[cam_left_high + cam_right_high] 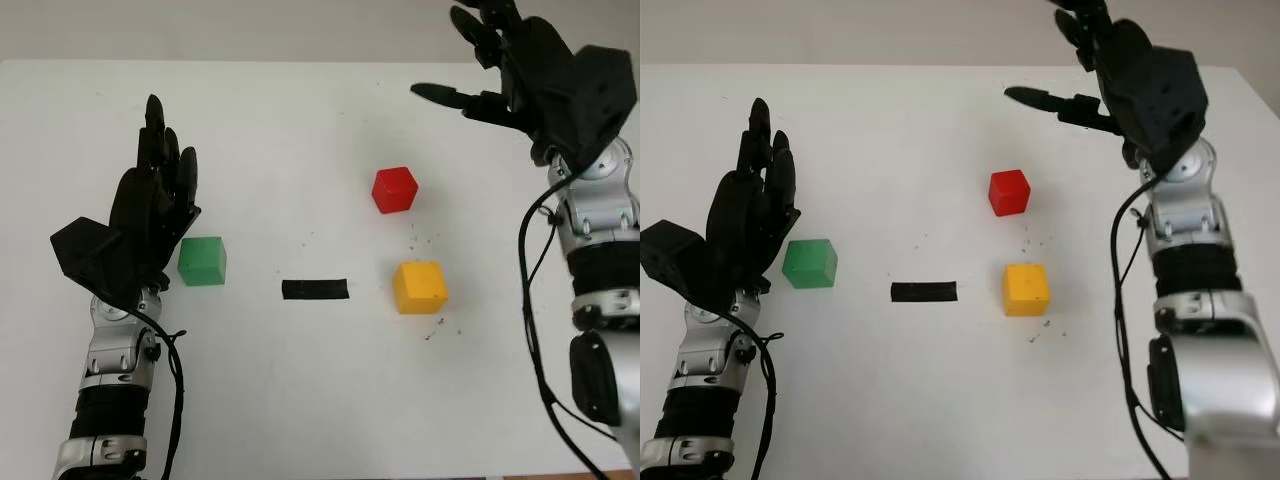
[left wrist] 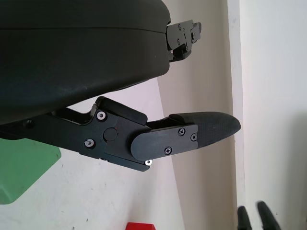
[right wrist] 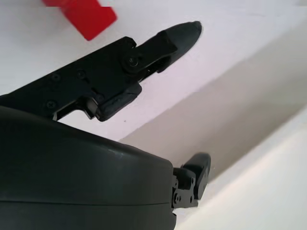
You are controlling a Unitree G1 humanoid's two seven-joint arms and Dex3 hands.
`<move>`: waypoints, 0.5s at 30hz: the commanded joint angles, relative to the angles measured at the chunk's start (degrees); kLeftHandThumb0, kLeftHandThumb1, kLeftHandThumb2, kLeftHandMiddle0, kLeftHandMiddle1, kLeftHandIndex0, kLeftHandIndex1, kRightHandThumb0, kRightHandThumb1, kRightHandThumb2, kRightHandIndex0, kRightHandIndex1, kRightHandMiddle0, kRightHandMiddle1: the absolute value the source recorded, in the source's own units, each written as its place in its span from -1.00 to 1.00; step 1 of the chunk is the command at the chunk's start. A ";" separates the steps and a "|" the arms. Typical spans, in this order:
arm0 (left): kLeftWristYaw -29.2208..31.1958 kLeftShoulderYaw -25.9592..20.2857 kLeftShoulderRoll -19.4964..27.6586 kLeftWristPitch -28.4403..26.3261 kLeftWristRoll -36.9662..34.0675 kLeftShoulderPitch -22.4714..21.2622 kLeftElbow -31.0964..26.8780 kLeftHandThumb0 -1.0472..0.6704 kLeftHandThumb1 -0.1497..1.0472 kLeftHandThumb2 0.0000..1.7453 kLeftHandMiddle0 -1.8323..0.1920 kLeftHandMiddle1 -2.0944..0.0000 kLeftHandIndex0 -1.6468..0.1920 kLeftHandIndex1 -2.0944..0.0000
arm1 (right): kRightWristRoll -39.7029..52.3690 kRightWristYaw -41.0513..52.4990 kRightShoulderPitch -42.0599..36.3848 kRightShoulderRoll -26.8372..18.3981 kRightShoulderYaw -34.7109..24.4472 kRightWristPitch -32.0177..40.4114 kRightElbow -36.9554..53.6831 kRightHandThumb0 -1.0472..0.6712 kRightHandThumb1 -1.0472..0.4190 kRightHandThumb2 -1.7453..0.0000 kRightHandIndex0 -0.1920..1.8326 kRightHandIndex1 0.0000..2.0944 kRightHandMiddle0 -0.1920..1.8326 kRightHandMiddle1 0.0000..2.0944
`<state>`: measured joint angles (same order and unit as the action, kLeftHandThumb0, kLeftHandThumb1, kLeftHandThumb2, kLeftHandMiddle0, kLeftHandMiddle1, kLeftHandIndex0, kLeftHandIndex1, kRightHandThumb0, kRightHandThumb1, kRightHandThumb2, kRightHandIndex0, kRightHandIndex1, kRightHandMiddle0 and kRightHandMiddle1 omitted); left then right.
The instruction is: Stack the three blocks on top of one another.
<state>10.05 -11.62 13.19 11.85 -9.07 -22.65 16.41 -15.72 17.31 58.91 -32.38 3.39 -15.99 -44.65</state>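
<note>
Three separate blocks, none stacked, on the white desk [image 1: 300, 400]. The green block [image 1: 202, 260] lies just beside the left hand [image 1: 150, 215], on its inner side; that hand is open and holds nothing. The red block [image 1: 394, 189] sits nearer the right hand [image 1: 520, 75], below and inward of its fingertips, with the yellow block [image 1: 419, 286] close behind it toward the robot. The right hand is raised above the desk's far side, open and holding nothing. A black tape strip [image 1: 315, 289] lies between the green and yellow blocks.
</note>
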 commanded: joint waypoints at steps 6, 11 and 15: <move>0.30 -0.13 0.55 0.22 0.10 1.35 -1.77 -0.60 1.00 -0.32 1.00 1.00 1.00 1.00 | -11.00 -0.16 7.91 -2.18 9.52 -6.26 -11.06 -0.59 -0.56 0.93 -0.61 -0.92 -0.50 -0.77; 0.20 -0.45 0.51 0.45 -0.16 1.31 -1.87 -0.61 1.00 -0.33 1.00 1.00 1.00 1.00 | -14.50 0.03 9.12 -2.08 13.48 -10.03 -15.83 -0.51 -0.58 0.93 -0.69 -0.97 -0.56 -0.84; 0.33 -0.41 0.71 -0.09 -0.20 1.29 -2.14 -0.62 1.00 -0.33 1.00 1.00 1.00 1.00 | -19.15 -2.46 9.83 -1.74 17.32 -11.08 -17.84 -0.55 -0.60 0.93 -0.70 -0.97 -0.55 -0.87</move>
<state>10.20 -11.74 13.24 11.81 -9.20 -21.79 15.35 -34.05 15.60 66.83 -33.73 19.82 -26.82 -62.16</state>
